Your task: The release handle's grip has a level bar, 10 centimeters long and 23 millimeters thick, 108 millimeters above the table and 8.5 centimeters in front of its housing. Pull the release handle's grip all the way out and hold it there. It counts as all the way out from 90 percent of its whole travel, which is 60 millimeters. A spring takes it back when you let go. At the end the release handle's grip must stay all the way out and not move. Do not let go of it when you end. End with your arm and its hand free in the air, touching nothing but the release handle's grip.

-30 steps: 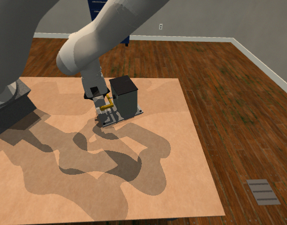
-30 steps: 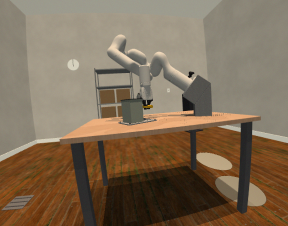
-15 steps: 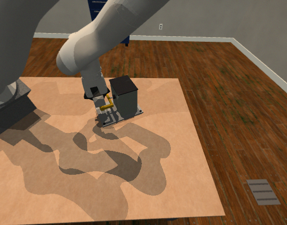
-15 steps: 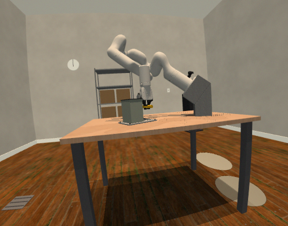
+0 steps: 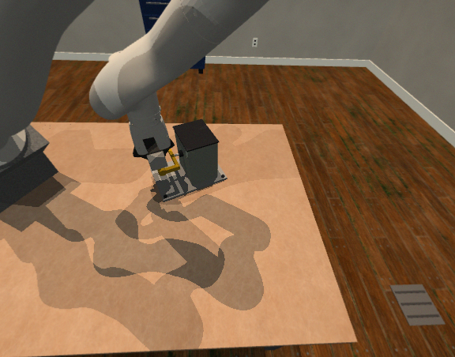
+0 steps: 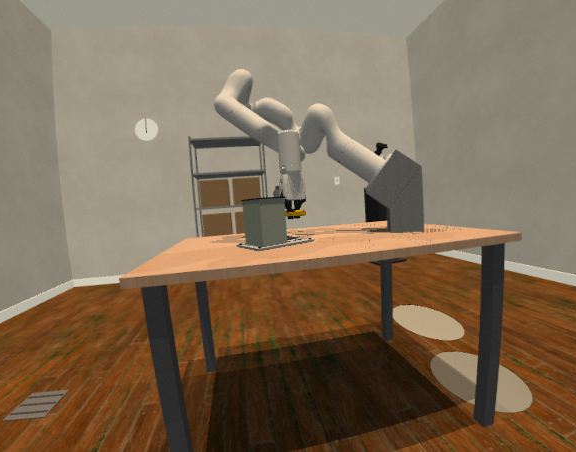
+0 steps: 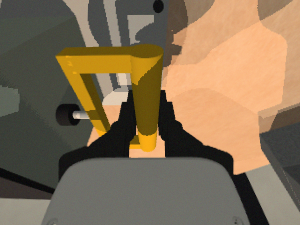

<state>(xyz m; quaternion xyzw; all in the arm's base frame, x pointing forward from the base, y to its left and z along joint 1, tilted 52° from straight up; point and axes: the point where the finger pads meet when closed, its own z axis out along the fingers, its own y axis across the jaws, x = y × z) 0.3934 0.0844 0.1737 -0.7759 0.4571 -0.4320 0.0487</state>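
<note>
Floorboards (image 6: 87,340) of dark brown wood fill my exterior view, with a grey vent grille (image 6: 36,404) low on the left and a white skirting board (image 6: 27,302) along the grey walls. A round wall clock (image 6: 146,129) hangs on the back wall, and next to it I see a metal shelf rack (image 6: 192,185) with brown boxes in it. In front of that stands the table (image 6: 197,262), a light wooden top on dark grey legs, its surface crossed by overlapping shadows in the top view.

Near the middle of the top sits the grey housing (image 6: 263,221) on a pale base plate (image 6: 297,242). The release handle's grip (image 5: 169,169), a yellow bar on a yellow frame, stands out from the housing's side that faces the arm's mount, above the base plate. A thin pale rod with a black end (image 7: 67,115) runs from the frame toward the housing.

My gripper (image 7: 147,99) comes down from above, and its two black fingers are clamped on the yellow bar, one on each side, in the wrist view.

Further right, the white arm (image 6: 337,140) runs back to a slanted grey pedestal (image 6: 407,200) at the table's far edge. Two pale round patches (image 6: 427,322) lie on the floor at the right, beneath the table's end.
</note>
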